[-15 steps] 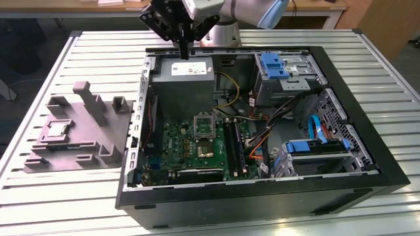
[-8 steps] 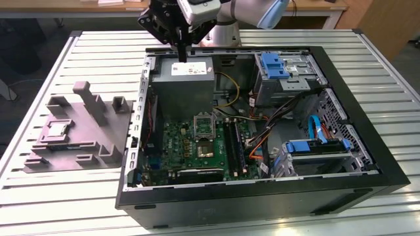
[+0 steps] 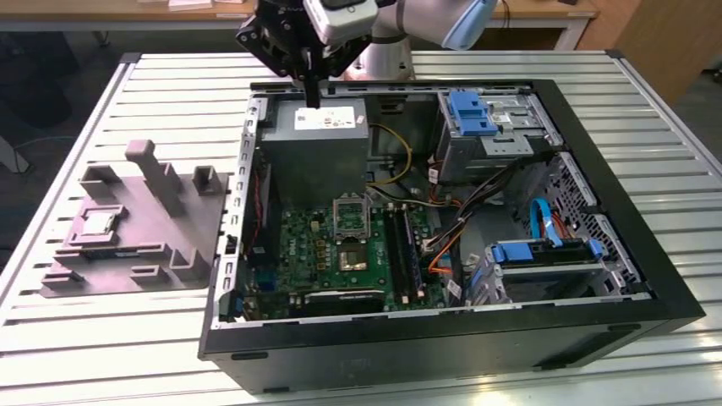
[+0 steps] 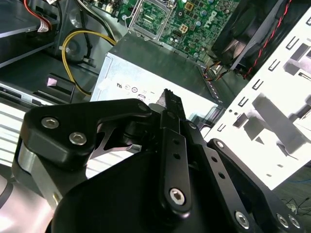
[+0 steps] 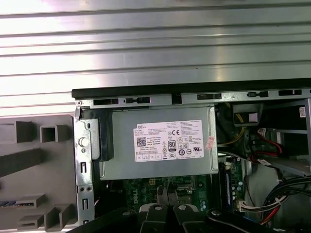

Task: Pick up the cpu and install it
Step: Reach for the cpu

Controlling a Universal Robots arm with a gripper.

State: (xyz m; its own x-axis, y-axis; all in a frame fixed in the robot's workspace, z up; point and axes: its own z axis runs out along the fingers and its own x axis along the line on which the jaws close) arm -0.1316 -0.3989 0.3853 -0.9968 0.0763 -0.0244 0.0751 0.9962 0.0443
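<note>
One open computer case [image 3: 474, 342] is seen on a slatted table [image 3: 101, 364], with a grey fixture [image 3: 169, 228] laid just beside it at the exterior view's left. A grey power-supply box [image 3: 316, 152] is mounted in a corner of the case. The gripper [image 3: 310, 97] is held just above that box, its fingers apparently pressed together with nothing gripped. The cpu [image 3: 96, 222] is seated in the fixture, well apart from the gripper.

Bright even light; glare on PC case [image 4: 291, 73].
</note>
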